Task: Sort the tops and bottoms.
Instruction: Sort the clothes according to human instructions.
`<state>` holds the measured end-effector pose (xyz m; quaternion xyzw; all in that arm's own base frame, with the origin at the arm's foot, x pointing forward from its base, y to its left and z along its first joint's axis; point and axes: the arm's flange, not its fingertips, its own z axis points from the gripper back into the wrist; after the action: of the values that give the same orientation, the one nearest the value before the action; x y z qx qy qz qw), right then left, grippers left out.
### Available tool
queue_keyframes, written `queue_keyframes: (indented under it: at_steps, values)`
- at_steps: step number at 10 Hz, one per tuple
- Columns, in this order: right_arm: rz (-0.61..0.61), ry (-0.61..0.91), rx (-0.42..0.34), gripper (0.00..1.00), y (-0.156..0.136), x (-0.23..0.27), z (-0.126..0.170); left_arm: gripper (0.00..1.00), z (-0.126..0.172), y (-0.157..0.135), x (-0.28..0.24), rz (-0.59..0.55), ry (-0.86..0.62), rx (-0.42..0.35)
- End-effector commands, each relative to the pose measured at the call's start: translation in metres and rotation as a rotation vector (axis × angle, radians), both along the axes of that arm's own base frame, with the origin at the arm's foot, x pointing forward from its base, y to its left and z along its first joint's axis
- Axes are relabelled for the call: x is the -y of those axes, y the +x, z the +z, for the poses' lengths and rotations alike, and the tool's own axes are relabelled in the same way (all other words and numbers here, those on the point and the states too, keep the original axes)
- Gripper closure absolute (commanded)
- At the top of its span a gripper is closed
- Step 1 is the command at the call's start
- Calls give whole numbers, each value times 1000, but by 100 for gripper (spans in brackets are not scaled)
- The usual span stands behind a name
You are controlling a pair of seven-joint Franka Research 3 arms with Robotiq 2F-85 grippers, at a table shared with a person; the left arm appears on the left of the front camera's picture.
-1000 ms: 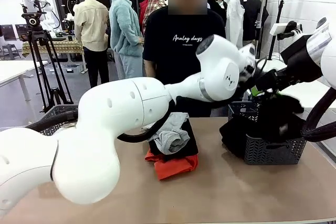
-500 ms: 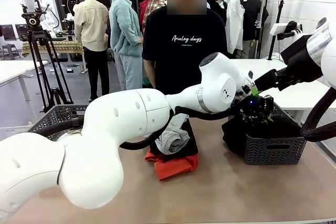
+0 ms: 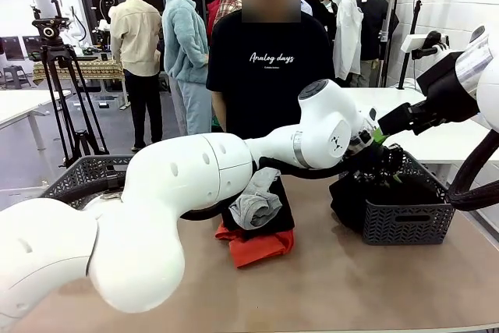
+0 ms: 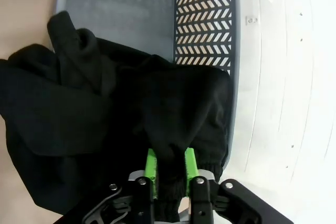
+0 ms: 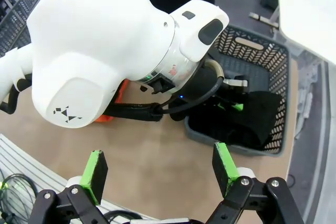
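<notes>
While the left pincer [image 4: 170, 165] is narrow on a fold of the large plain black cloth garment [image 4: 105, 108], most of that garment lies heaped in the dark grey latticed plastic basket [image 4: 205, 19]. One side of it spills over the basket's wall towards the beige tabletop [image 3: 351, 286]. A good drop, I judge, would carry the pinched fold farther over the bare basket floor before letting go, so the overhang is drawn inside. Then spread the pads fully and rise straight up, lest cloth cling to them. The right pincer [image 5: 159, 169] hangs wide and empty above the tabletop. The orange-red printed cloth garment [image 3: 257, 246] and the small light grey cloth garment [image 3: 257, 204] lie stacked mid-tabletop, unsorted.
</notes>
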<state>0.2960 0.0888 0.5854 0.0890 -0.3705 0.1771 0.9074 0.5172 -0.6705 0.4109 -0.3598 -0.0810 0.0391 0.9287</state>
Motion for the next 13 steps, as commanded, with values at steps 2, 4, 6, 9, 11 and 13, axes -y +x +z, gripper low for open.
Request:
queue_keyframes:
  at_steps: [2, 4, 6, 9, 11, 13]
  values:
    - [11, -2, 11, 0, 3, -1, -1, 0, 20, 53, 67, 41, -4, 34]
    - [11, -2, 11, 0, 3, -1, -1, 0, 28, 56, 63, 51, -29, 39]
    - [11, -2, 11, 0, 3, -1, -1, 0, 36, 61, 58, 58, -33, 54]
    - [11, -2, 11, 0, 3, -1, -1, 0, 19, 7, -5, 30, -44, 47]
    - [11, -2, 11, 0, 3, -1, -1, 0, 19, 7, -5, 30, -44, 47]
    - [11, -2, 11, 0, 3, -1, -1, 0, 19, 7, -5, 30, -44, 47]
